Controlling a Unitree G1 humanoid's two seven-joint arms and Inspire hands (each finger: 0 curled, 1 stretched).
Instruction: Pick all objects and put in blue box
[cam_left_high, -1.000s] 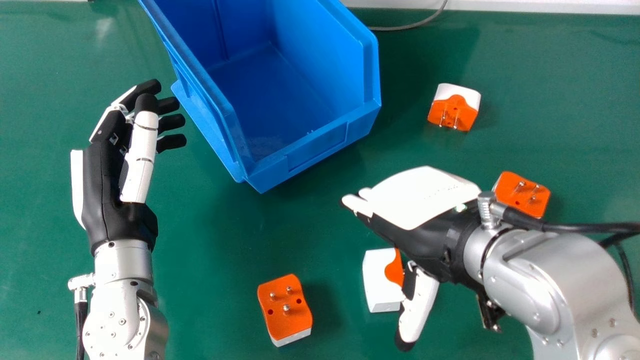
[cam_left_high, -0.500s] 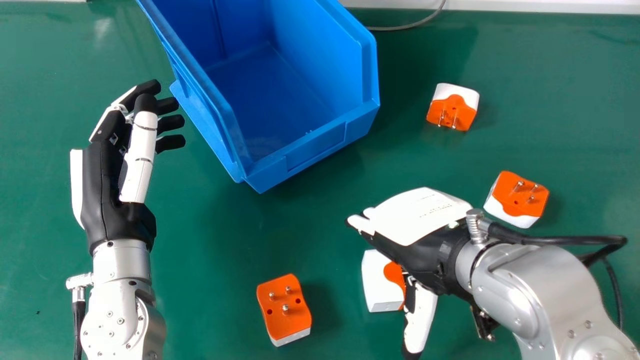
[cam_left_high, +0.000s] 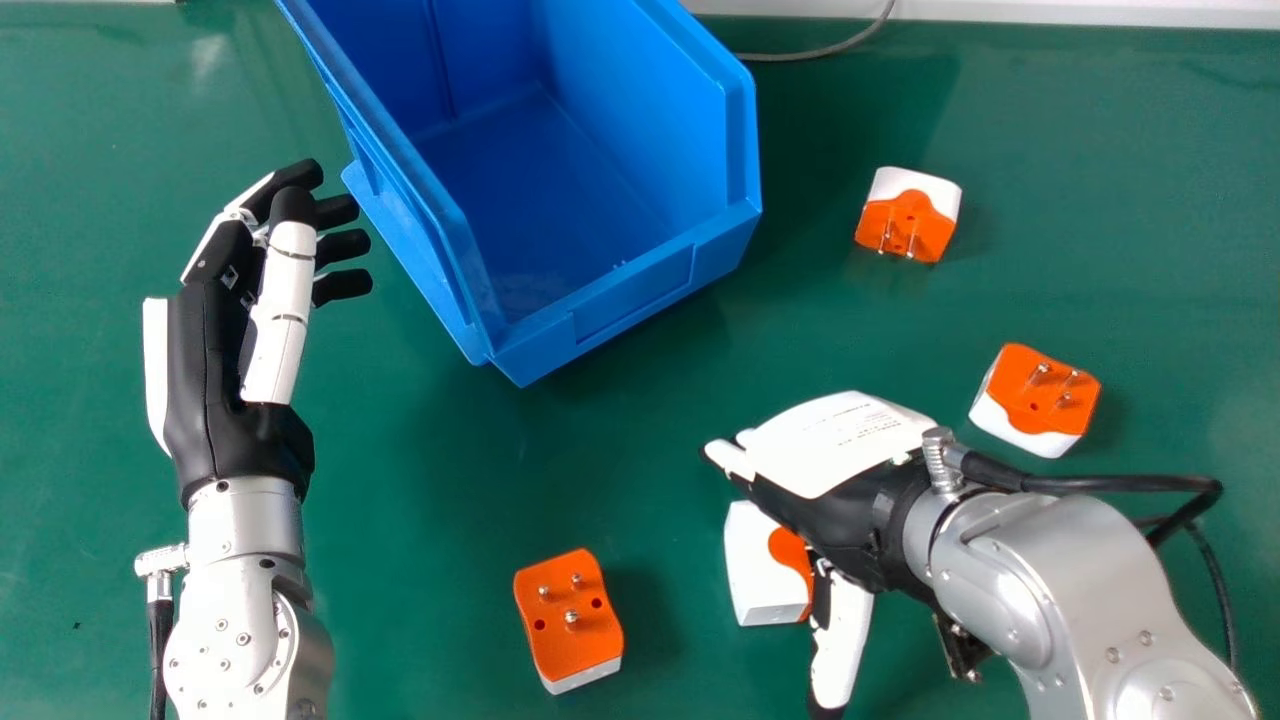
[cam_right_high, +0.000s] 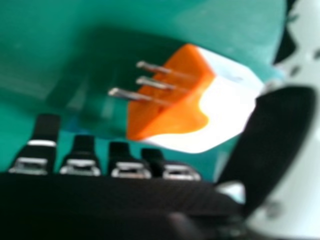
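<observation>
In the head view my right hand (cam_left_high: 840, 450) is palm-down over a white and orange plug adapter (cam_left_high: 762, 570), partly covering it, with the thumb spread apart. The right hand view shows that adapter (cam_right_high: 225, 110) between the fingers and thumb of my right hand (cam_right_high: 272, 140), its pins exposed and nothing curled round it. My left hand (cam_left_high: 230, 350) is open beside the blue box (cam_left_high: 630, 290), fingers slightly bent. Other adapters lie on the table: one (cam_left_high: 570, 620) near the front, one (cam_left_high: 1038, 400) at the right, one (cam_left_high: 907, 215) farther back.
The green table (cam_left_high: 450, 480) carries everything. A grey cable (cam_left_high: 820, 50) runs along its back edge. The black cable (cam_left_high: 1100, 483) of my right arm loops close to the right adapter.
My right hand has come nearer and lower, toward the bottom of the head view, uncovering the right adapter. The left hand and the adapters have kept their places.
</observation>
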